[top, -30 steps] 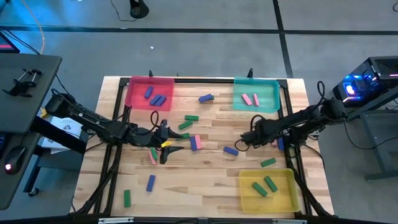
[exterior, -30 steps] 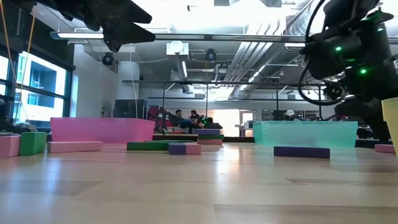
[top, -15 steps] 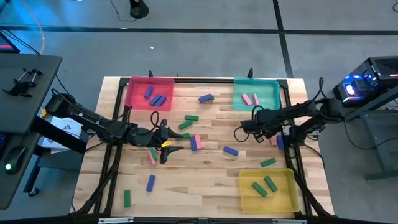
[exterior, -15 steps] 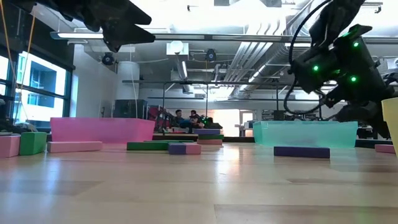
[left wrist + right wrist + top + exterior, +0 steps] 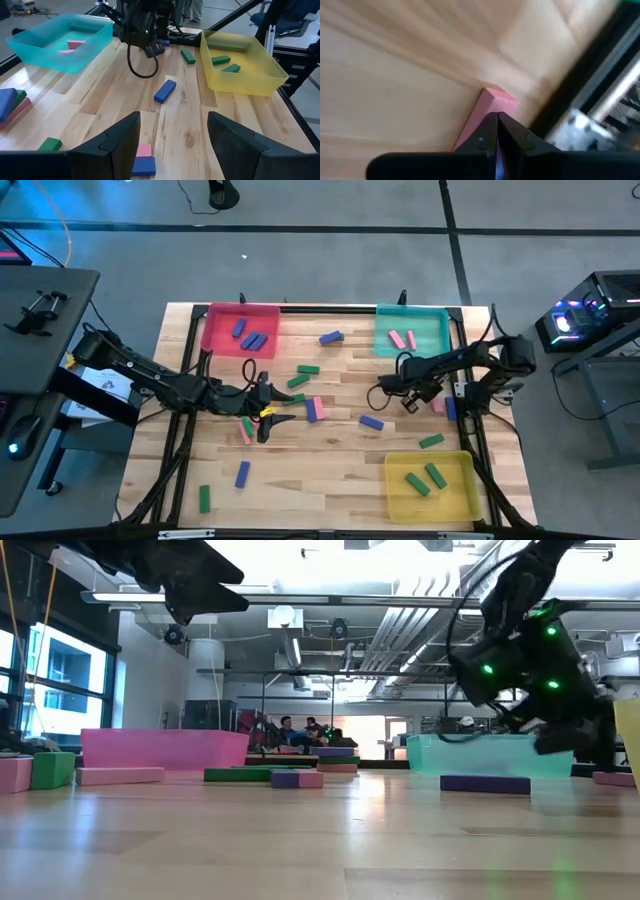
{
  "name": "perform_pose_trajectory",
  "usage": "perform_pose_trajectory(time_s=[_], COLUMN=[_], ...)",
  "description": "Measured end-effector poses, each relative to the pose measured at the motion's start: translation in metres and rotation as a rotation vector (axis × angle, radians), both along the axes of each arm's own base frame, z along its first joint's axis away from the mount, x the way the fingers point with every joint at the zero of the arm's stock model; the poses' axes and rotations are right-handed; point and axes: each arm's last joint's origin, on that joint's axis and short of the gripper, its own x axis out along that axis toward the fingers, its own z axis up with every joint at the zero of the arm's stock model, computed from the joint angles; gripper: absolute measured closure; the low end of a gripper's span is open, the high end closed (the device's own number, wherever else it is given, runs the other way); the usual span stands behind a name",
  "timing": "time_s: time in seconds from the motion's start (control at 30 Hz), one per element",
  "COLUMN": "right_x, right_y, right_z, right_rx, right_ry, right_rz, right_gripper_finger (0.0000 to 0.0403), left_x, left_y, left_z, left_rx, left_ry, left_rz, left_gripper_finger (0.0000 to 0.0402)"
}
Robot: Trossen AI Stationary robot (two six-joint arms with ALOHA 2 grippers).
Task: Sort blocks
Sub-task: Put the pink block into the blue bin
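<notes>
Right gripper (image 5: 497, 120), jaws pressed together w/ nothing b/w them, hangs over a pink block (image 5: 487, 112) nr table's (image 5: 330, 470) right edge; left gripper (image 5: 172, 145) spread mid-table; blocks look light, stiff, slick—pinch long sides.

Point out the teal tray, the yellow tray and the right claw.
teal tray (image 5: 441, 348): high view, bare floor near its right wall.
yellow tray (image 5: 455, 493): high view, bare floor at its right side.
right claw (image 5: 497, 131): right wrist view, between its shut fingertips.
</notes>
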Motion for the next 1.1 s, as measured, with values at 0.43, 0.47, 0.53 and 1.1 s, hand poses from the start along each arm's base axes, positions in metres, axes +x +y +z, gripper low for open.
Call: perform_pose_trajectory(time_s=[0.43, 0.47, 0.53, 1.1], right_x=[0.029, 0.029, 0.026, -0.005], right_y=[0.007, 0.007, 0.008, -0.004], right_z=[0.044, 0.045, 0.047, -0.002], right_rx=[-0.057, -0.055, -0.027, 0.134], right_ry=[-0.231, -0.237, -0.25, -0.339], right_rz=[0.19, 0.199, 0.205, 0.127], right_gripper_finger=[0.0395, 0.039, 0.0373, 0.0198], left_x=[0.0, 0.0, 0.0, -0.001], left_y=[0.0, 0.0, 0.0, 0.0], left_z=[-0.001, -0.001, -0.001, -0.003], left_rx=[-0.02, -0.02, -0.02, -0.015], left_ry=[0.006, 0.007, 0.007, 0.026], left_rz=[0.009, 0.009, 0.009, 0.009], left_gripper_finger=[0.0181, 0.0181, 0.0181, 0.0181])
